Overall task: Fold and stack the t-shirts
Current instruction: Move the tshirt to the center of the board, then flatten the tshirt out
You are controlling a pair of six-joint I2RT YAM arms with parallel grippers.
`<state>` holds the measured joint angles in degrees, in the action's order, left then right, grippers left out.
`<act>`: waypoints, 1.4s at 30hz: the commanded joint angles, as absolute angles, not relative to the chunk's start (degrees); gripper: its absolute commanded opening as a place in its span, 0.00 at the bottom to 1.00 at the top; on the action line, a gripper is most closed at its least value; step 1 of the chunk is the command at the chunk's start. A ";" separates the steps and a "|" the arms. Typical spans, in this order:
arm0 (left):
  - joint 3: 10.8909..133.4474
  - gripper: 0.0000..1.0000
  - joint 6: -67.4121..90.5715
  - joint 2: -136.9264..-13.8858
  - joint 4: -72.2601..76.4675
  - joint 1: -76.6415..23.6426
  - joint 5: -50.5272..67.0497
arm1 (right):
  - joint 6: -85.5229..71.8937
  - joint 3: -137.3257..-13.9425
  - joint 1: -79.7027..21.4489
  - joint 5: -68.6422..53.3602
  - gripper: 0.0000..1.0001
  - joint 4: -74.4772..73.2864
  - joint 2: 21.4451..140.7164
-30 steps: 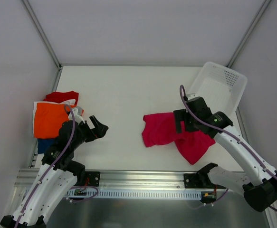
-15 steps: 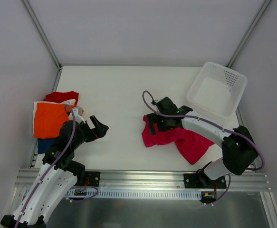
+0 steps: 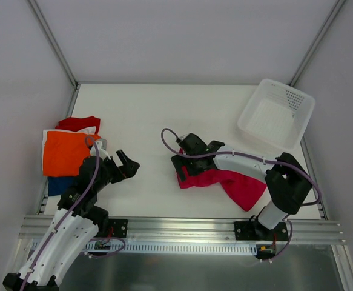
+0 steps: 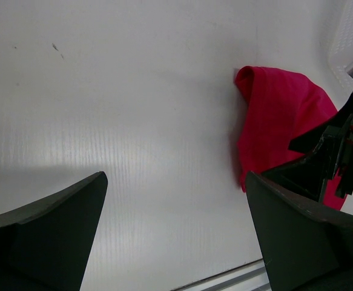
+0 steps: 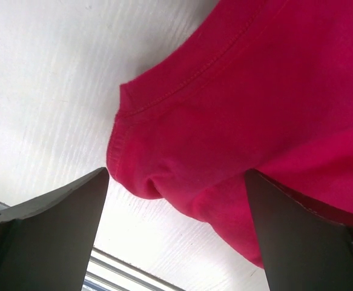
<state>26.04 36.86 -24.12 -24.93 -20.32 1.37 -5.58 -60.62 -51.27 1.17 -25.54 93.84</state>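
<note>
A crumpled magenta-pink t-shirt (image 3: 240, 183) lies on the white table right of centre. My right gripper (image 3: 179, 163) hangs low over its left edge, open. In the right wrist view the shirt's hemmed edge (image 5: 224, 121) sits between the spread fingers (image 5: 55, 224), and nothing is gripped. A stack of t-shirts lies at the left edge, with orange (image 3: 64, 151) on top, red (image 3: 79, 123) behind, white (image 3: 92, 130) between them and dark blue (image 3: 58, 185) below. My left gripper (image 3: 126, 165) is open just right of the stack. Its view faces the pink shirt (image 4: 279, 121) across bare table.
A white perforated basket (image 3: 277, 115) stands tilted at the back right corner, and its rim (image 4: 352, 30) also shows in the left wrist view. White walls close in the table on three sides. An aluminium rail (image 3: 176, 227) runs along the near edge.
My right arm has swung left from beside the basket, across the pink shirt, to its left edge. The shirt's left side is slightly bunched. The left arm has hardly moved.
</note>
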 commanded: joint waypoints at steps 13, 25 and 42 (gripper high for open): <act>24.17 0.99 37.35 -22.76 -22.33 -20.65 2.90 | -6.68 -73.30 -56.25 4.66 0.99 -27.25 105.72; 20.22 0.99 37.79 -19.51 -17.76 -20.57 6.42 | -7.74 -70.14 -56.69 10.72 0.58 -30.67 103.71; 19.87 0.99 38.76 -24.61 -14.86 -20.65 7.03 | -0.54 -103.67 -58.88 -7.55 0.00 -39.08 105.37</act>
<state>20.53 37.58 -23.62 -17.39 -20.32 5.98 -3.73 -89.71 -57.54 1.06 -36.38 106.30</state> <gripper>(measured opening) 0.991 0.023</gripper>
